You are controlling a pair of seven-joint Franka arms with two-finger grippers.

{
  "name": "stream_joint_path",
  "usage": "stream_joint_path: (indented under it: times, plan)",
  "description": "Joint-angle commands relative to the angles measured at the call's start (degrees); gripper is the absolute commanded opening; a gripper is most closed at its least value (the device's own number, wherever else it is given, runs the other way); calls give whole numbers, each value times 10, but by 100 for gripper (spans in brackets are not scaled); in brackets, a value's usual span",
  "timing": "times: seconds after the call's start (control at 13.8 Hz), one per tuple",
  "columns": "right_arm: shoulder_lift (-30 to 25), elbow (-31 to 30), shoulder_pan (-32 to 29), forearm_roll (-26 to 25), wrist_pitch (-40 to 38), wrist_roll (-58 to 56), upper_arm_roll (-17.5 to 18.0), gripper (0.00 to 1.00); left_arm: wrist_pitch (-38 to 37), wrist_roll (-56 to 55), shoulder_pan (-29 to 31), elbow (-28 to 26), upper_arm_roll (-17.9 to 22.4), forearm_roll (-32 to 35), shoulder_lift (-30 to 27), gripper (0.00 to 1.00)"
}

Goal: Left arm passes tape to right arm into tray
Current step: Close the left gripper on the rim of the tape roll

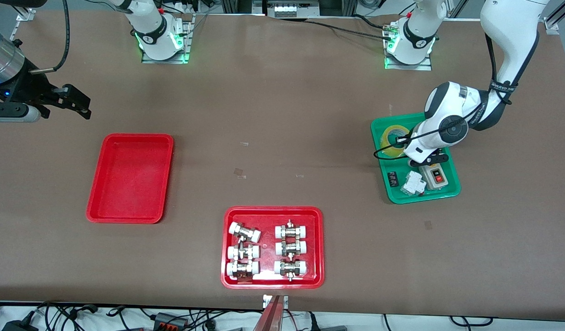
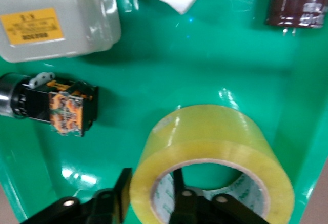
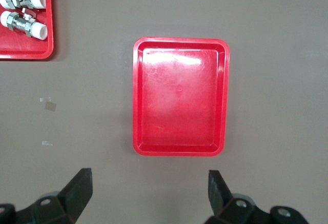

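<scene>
The yellow tape (image 1: 391, 138) lies in the green tray (image 1: 443, 192) at the left arm's end of the table. My left gripper (image 1: 409, 146) is down on it. In the left wrist view my left gripper (image 2: 151, 185) straddles the wall of the tape (image 2: 215, 147), with one finger (image 2: 123, 190) outside and the other in the core, closing on it. The roll rests on the tray floor. The plain red tray (image 1: 131, 177) is empty at the right arm's end. My right gripper (image 1: 76, 102) waits open over the bare table beside it. The right wrist view shows this gripper (image 3: 148, 183) and the tray (image 3: 179, 96).
The green tray (image 2: 205, 60) also holds a grey switch box (image 1: 434, 177), a white part (image 1: 412, 183), a dark capacitor (image 2: 297, 6) and a black and orange part (image 2: 61, 106). A red tray with white-capped fittings (image 1: 225, 248) sits near the front camera. Tape scraps (image 1: 240, 172) lie mid-table.
</scene>
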Motion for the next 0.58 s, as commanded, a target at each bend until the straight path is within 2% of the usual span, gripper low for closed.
stream_joint_path:
  times: [0.0, 0.14, 0.29, 0.51]
  plan:
    - [3, 8, 4, -4, -9, 2, -1, 100, -2, -14, 2, -6, -6, 12, -16, 1]
    - [3, 9, 4, -4, -9, 2, -1, 100, -31, -12, 2, 5, -8, 12, -36, 1]
    - [3, 9, 4, -4, -9, 2, -1, 100, -89, -13, 2, 43, -27, 11, -55, 1]
    - [4, 9, 4, -4, -9, 1, -1, 100, -216, -14, 0, 151, -76, 9, -58, 1]
